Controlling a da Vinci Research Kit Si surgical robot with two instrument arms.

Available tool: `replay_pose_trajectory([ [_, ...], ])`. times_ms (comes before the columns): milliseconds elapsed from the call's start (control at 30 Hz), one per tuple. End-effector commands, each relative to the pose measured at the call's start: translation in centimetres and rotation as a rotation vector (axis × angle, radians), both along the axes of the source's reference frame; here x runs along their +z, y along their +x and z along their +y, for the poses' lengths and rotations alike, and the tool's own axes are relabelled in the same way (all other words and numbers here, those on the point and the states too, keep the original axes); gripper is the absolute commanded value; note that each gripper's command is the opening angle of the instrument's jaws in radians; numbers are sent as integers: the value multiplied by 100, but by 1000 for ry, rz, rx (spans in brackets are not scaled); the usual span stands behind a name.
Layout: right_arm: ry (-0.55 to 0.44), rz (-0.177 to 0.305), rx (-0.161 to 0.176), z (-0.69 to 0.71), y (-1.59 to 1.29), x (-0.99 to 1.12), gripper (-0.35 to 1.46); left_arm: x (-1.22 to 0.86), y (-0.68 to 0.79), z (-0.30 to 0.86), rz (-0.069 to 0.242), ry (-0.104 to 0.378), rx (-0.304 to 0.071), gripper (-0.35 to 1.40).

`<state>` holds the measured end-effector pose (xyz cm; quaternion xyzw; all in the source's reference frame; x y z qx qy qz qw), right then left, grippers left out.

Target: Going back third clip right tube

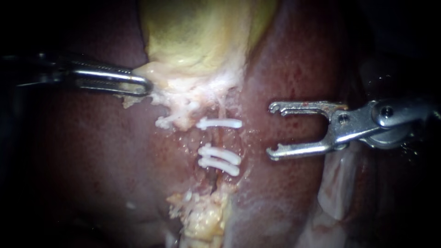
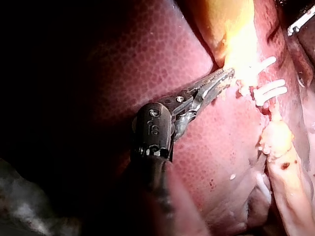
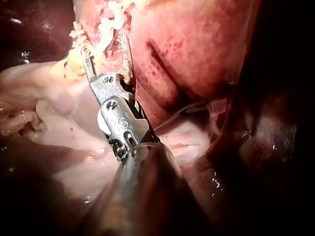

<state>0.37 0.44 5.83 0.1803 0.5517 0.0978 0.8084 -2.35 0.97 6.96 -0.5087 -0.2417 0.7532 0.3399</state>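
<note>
Endoscope first: my right instrument sits over the liver, just right of the clips. Its hand is wide open, a clear gap between the two jaws and nothing in them. Three white clips lie across the raw strip below the gallbladder: the single clip farther up and the pair of clips close together nearer me. The tube under them is mostly hidden, so I can't say which tube it is. My left instrument comes in from the left, and its hand looks closed on the gallbladder's pale lower edge.

For the retreat I judge the clean way is straight back along the shaft to the right, with the jaws off the liver and their hooked tips away from the clips, while the left hold stays put.

Left wrist view: the closed jaws meet the yellow gallbladder edge, and the clips are just ahead and beside them.

Right wrist view: both jaws stand spread, empty, with ragged pale tissue ahead of them and a pale fold beside the shaft.

The surface is wet and glossy throughout and looks likely to snag or bleed if scraped. Behind the right instrument it looks clear, and beyond that it's dark. No desk shows.
</note>
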Motion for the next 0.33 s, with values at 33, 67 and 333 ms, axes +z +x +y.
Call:
replay_pose_trajectory([
  [33, 0, 0, 0, 0, 0, 0, 50, 1, -2, -1, 2, 0, 1, -35],
  [67, 0, 0, 0, 0, 0, 0, 50, 2, -3, -1, 0, 0, 3, -35],
  [333, -1, 1, -1, -1, 0, 0, 50, 2, -4, -3, -2, 0, 6, -35],
])
